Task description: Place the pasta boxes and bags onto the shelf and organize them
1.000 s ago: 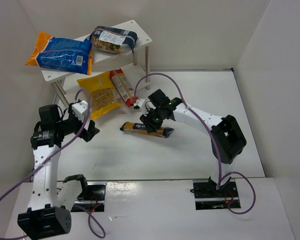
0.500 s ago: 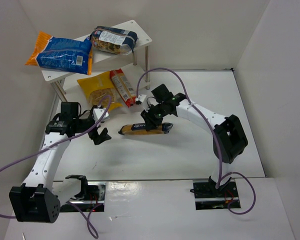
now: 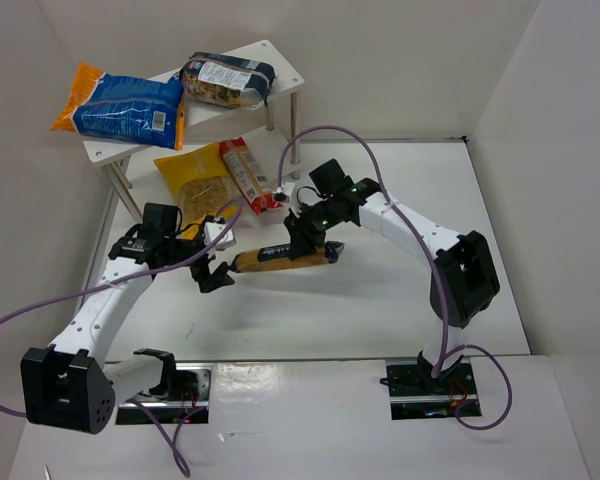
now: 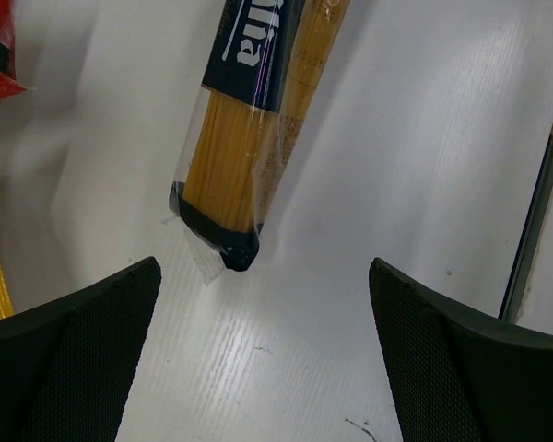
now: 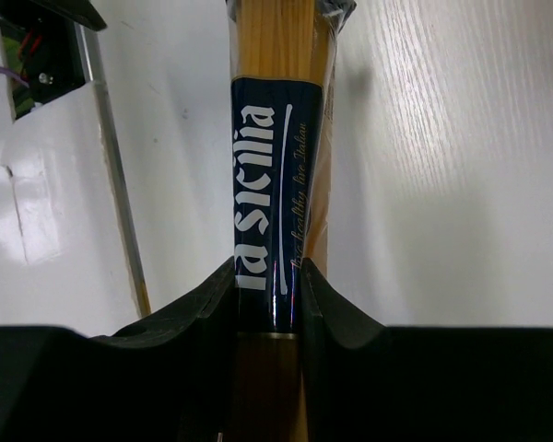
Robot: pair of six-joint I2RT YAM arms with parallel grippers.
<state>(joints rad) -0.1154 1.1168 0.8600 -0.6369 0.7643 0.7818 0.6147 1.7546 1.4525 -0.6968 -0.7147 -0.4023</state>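
From the overhead camera I have the right gripper [image 3: 310, 243] closed across the long narrow golden spaghetti packet [image 3: 280, 256], gripping it nearer its 3 o'clock end. The right wrist camera confirms this: both black fingers [image 5: 189, 322] press against the sides of the packet's dark blue label, with no gap showing. The packet sits near the middle of the table [image 3: 380, 300], its length running roughly from 9 o'clock to 3 o'clock, with the 9 o'clock end a little nearer to me. I cannot tell whether it rests on the surface or hangs just clear of it. The left gripper [image 3: 217, 272] sits just off that 9 o'clock end. Its fingers [image 4: 74, 368] are spread wide and hold nothing. In the left wrist view the packet's dark sealed tip points down into the gap between them and touches neither finger. The shelf [image 3: 280, 60] stands at about 11 o'clock on the table. The blue-and-orange bag [image 3: 120, 105] lies across its 9 o'clock side, overhanging the edge. The dark-blue-and-clear bag [image 3: 228, 80] lies on the top board just beside it, toward 2 o'clock. The yellow bag [image 3: 195, 185] and the narrow red packet [image 3: 245, 172] lie side by side at the shelf's 6 o'clock side, the red one touching the yellow bag's 3 o'clock edge. I cannot tell whether they sit on the lower board or on the table.
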